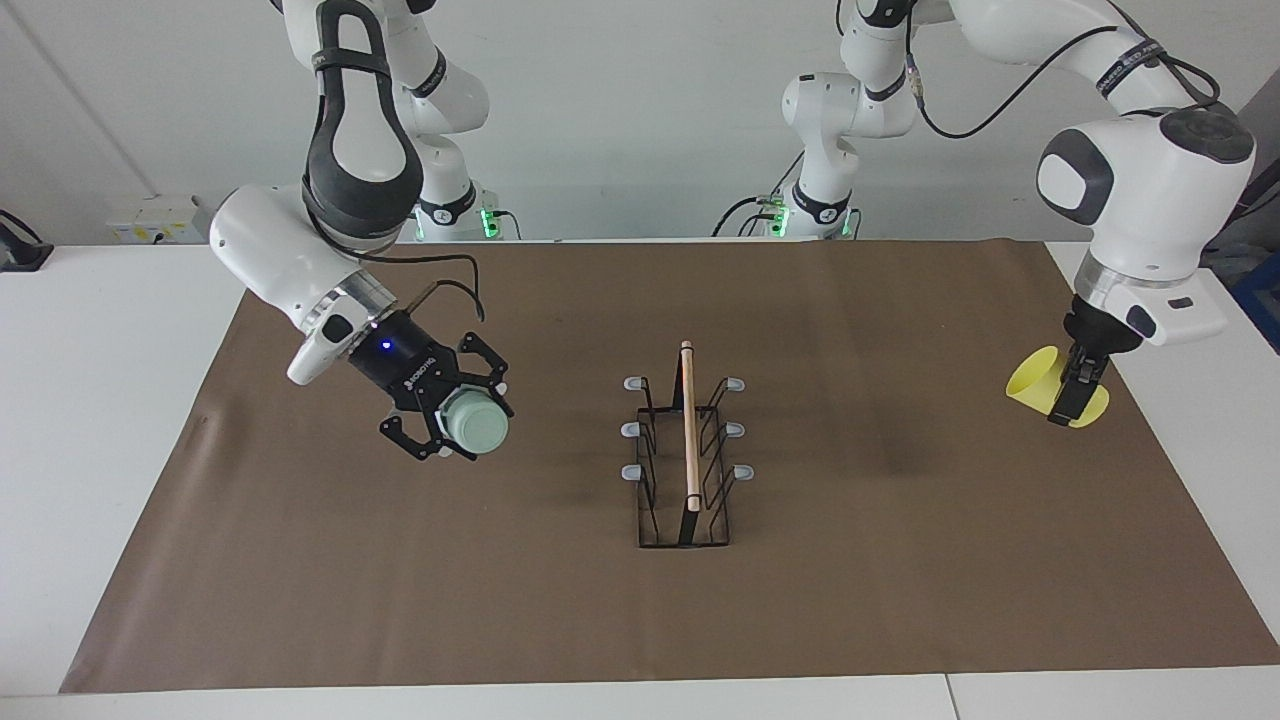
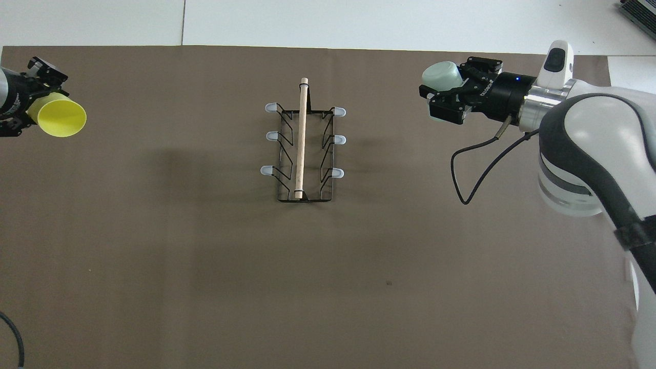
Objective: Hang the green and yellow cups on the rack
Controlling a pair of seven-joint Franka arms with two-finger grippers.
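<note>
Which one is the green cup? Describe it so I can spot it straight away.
Start at the brown mat with the black wire rack at its middle. Toward the right arm's end, the right gripper hangs over the mat, shut on the green cup. It is pale mint with its closed base showing; the other cup, in the left gripper, is bright yellow.

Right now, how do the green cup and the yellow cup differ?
The green cup is pale mint and sits in the right claw; the yellow cup is bright yellow and sits in the left claw. The green cup is up over the brown mat at the right arm's end, the yellow cup over the mat's edge at the left arm's end. Both are tipped sideways, off the rack.
</note>
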